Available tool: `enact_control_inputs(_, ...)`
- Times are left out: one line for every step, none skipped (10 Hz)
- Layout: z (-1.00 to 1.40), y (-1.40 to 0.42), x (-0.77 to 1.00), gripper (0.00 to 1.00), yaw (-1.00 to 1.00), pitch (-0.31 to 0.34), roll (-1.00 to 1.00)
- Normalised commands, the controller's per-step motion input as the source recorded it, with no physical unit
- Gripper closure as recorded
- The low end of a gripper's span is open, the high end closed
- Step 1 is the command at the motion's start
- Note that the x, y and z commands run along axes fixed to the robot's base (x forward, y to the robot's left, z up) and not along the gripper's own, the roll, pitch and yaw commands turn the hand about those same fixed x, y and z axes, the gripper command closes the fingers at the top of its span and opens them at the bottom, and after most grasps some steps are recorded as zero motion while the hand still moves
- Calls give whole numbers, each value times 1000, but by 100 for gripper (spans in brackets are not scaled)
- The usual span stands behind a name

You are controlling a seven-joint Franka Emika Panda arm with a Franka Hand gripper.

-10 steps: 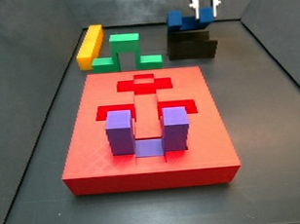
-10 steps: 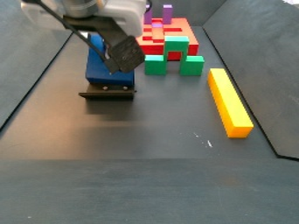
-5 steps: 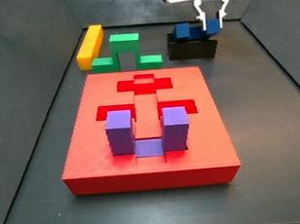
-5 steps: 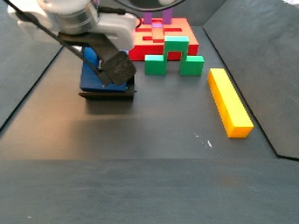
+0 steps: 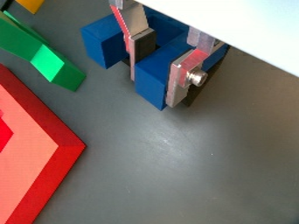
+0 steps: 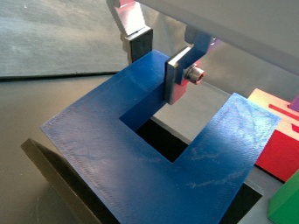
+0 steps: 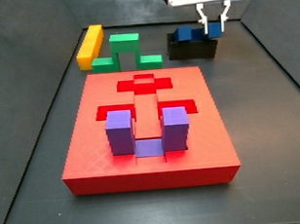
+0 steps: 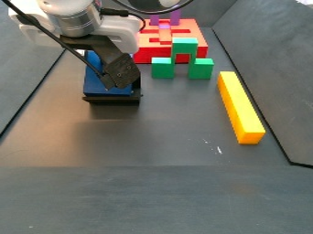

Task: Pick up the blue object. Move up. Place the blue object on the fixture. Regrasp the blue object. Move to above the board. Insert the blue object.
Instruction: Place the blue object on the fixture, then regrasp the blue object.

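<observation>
1. The blue object (image 6: 176, 149) is a chunky matte U: two thick prongs joined by a bar, with a faintly mottled top in a wrist view. It sits on the fixture (image 7: 195, 49), a small black boxy holder at the far end of the floor, at about 1 o'clock from the board (image 7: 149, 134).
2. The board is a thick red slab with cross-shaped and angular recesses; a purple U block (image 7: 147, 130) stands in it. A green block (image 7: 123, 51) and a yellow bar (image 7: 90, 45) lie beyond it at 11 o'clock.
3. The gripper (image 5: 163, 59) is right down at the blue object. Its flat silver fingers (image 5: 184, 77) straddle one prong, one plate on each side.
4. The jaws are closed on the prong. The pads actually press the prong.
</observation>
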Motion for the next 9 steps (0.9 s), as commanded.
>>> enact_control_inputs(0, 0, 0, 100, 0, 0, 49)
enact_control_inputs(0, 0, 0, 0, 0, 0, 0)
enact_control_inputs(134, 0, 380, 0, 0, 0, 0)
enact_control_inputs(157, 74, 357, 0, 0, 0, 51)
enact_control_inputs(174, 89, 311, 0, 43, 3, 220)
enact_control_inputs(46, 40, 283, 0, 63, 34, 357)
enact_control_inputs(46, 0, 131, 0, 94, 0, 540)
enact_control_inputs(174, 0, -191, 0, 103, -89, 657)
enact_control_inputs(306, -131, -409, 0, 109, -280, 929)
